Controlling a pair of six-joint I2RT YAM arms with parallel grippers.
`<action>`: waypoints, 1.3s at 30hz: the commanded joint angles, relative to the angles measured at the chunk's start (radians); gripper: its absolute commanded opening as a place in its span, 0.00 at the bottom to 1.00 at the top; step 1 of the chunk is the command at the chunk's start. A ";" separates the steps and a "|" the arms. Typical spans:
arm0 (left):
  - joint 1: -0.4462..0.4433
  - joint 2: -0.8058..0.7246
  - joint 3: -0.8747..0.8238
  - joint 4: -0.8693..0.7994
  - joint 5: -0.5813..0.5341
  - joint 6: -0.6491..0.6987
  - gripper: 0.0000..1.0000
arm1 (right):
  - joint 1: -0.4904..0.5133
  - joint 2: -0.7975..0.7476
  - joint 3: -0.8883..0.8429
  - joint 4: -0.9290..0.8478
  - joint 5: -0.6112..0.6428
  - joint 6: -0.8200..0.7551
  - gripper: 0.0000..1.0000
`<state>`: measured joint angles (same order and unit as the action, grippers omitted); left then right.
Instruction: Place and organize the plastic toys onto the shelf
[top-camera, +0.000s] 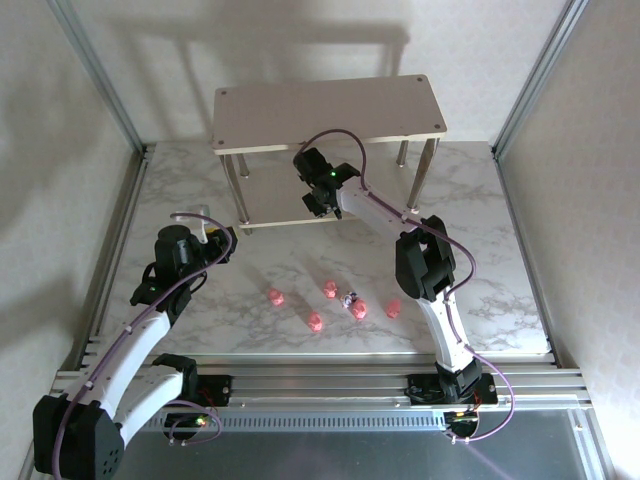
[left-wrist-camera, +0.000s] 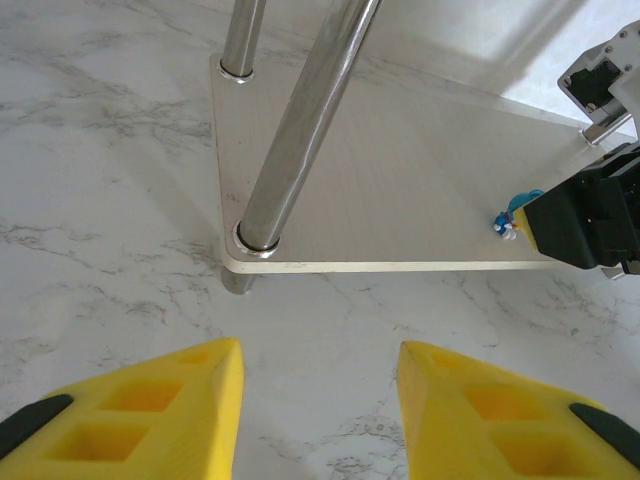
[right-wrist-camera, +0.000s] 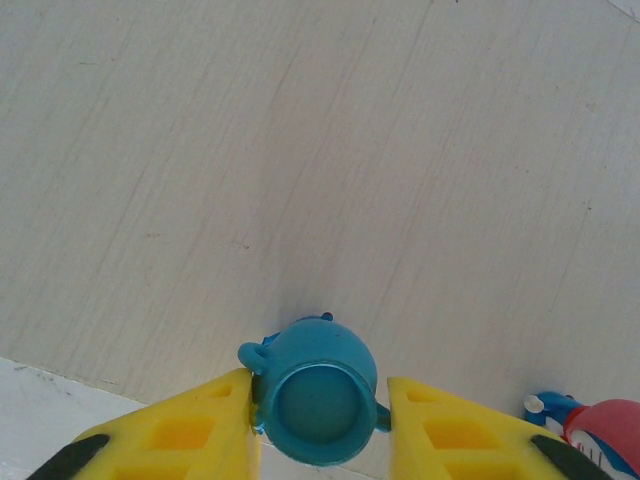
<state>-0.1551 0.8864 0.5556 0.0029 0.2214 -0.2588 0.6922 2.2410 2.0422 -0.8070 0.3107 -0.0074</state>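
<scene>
**Right pincer (right-wrist-camera: 318, 390) brackets blue toy (right-wrist-camera: 315, 405) on lower board of shelf (top-camera: 330, 110)**

We see its yellow fingers close against both sides of the blue toy; whether they press it or merely flank it, we cannot tell. At 4 o'clock from it sits a red toy (right-wrist-camera: 605, 425) on the same board. Our left pincer (left-wrist-camera: 320, 350) hangs with fingers apart, nothing between them, above the marble table (top-camera: 500, 260) by the shelf's 7 o'clock leg. Five pink toys (top-camera: 315, 321) and a whitish one (top-camera: 349, 298) lie on the table at 6 o'clock from the shelf.
</scene>
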 joint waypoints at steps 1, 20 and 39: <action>0.011 -0.008 -0.003 0.007 0.003 0.003 0.45 | -0.026 0.029 0.022 -0.009 -0.026 0.026 0.35; 0.011 0.000 -0.008 0.009 -0.008 0.004 0.45 | -0.041 0.023 0.015 0.005 -0.032 0.039 0.43; 0.012 -0.001 -0.006 0.009 -0.014 0.007 0.44 | -0.048 0.001 -0.012 0.030 -0.043 0.059 0.55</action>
<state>-0.1551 0.8864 0.5556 0.0032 0.2203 -0.2588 0.6643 2.2425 2.0418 -0.7952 0.2714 0.0151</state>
